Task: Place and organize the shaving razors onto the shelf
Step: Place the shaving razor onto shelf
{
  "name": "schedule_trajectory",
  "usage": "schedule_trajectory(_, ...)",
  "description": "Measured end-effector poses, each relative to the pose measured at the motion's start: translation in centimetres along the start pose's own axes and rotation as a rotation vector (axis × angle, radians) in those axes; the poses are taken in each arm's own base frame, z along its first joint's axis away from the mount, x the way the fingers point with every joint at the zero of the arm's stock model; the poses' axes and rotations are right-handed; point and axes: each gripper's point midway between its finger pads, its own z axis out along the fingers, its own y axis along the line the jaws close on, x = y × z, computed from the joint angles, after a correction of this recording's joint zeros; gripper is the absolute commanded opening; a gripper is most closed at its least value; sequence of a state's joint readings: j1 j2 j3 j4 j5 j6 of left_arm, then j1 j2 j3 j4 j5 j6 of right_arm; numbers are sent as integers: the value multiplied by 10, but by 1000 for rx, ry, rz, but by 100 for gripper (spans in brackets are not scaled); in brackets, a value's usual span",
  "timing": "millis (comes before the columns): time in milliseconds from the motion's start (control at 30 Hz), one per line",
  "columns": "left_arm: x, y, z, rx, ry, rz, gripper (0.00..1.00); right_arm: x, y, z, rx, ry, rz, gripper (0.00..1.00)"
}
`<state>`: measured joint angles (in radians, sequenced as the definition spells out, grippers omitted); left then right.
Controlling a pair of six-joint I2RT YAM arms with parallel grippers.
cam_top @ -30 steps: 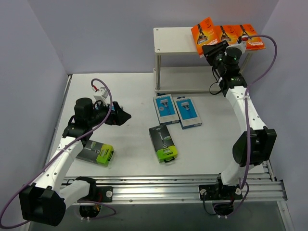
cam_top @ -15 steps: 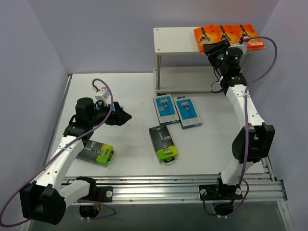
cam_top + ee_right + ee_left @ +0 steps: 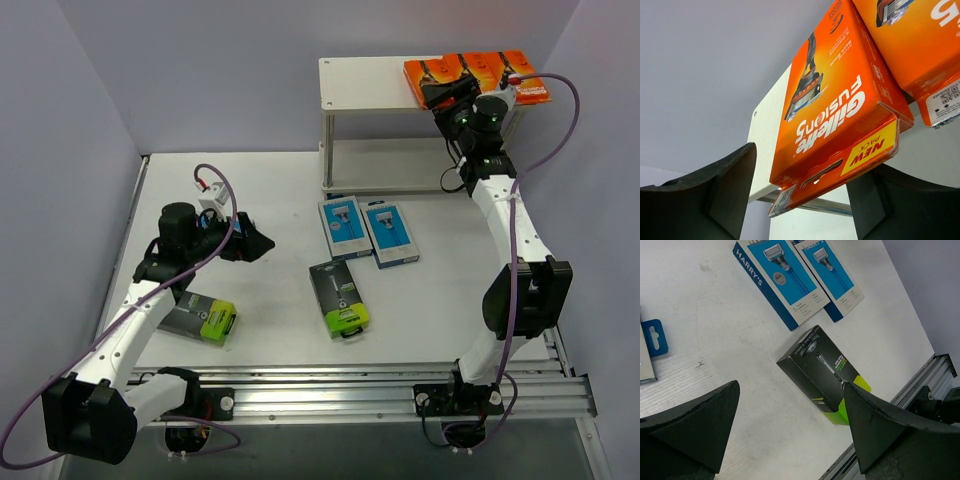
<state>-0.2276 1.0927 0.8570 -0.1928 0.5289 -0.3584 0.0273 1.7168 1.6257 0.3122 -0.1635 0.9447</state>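
**Step in hand:** set-down of an orange pack on the shelf [image 3: 365,85], at the 1 o'clock corner of the table [image 3: 270,195].

- Found 3 orange packs [image 3: 472,70] in a row at the 3 o'clock end of the top board.
- Found the right gripper [image 3: 448,93] at the 6 o'clock edge of that row, jaws parted around the near end of the leftmost orange pack [image 3: 835,115].
- Noted 1 finger [image 3: 705,195] well apart from the carton and the other close by its corner, contact not discernible.
- Judged as no grip, with the pack lying flat on the board and its near end apparently overhanging the edge.

**Next move, as judged:** back out toward 6 o'clock clear of the board, then go down for the packs on the table.

**Remaining stock:**
- 2 blue packs [image 3: 345,226] side by side at table centre.
- 1 black pack [image 3: 340,298] just at their 6 o'clock.
- A second black pack [image 3: 200,318] at 8 o'clock, part-covered by the left forearm.
- A blue hang tab [image 3: 652,337] at the edge of the left wrist view, possibly a 3rd blue pack, otherwise out of frame.

**Left gripper** [image 3: 250,243]: poised at 9 o'clock of the blue pair, jaws wide, nothing between them.

**Obstructions:** corner posts and the top board's edge likely to limit access to the lower tier.
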Motion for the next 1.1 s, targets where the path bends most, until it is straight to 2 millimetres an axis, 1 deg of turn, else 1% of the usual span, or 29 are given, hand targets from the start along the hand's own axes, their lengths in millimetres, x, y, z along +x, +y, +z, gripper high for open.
schedule_trajectory(67, 1, 0, 1, 1, 4, -2, 94, 2, -1, 0, 4, 8, -2, 70)
schedule_trajectory(267, 7, 3, 4, 4, 31, -16, 94, 9, -6, -2, 18, 44, 0, 78)
schedule_trajectory(500, 13, 5, 8, 10, 59, -32, 94, 14, -7, -3, 19, 67, 1, 80)
schedule_trajectory(667, 17, 3, 10, 27, 76, -38, 94, 15, -7, -4, 17, 73, -1, 81)
schedule_trajectory(733, 17, 2, 10, 32, 78, -39, 94, 15, -7, -4, 17, 74, -4, 82)
schedule_trajectory(800, 17, 2, 9, 35, 79, -39, 94, 15, -7, -4, 19, 77, -5, 85)
schedule_trajectory(967, 18, 1, 9, 40, 81, -39, 94, 14, -5, -9, 24, 81, -11, 89)
schedule_trajectory(1100, 19, 1, 10, 40, 84, -41, 94, 11, 0, -16, 20, 78, -20, 90)
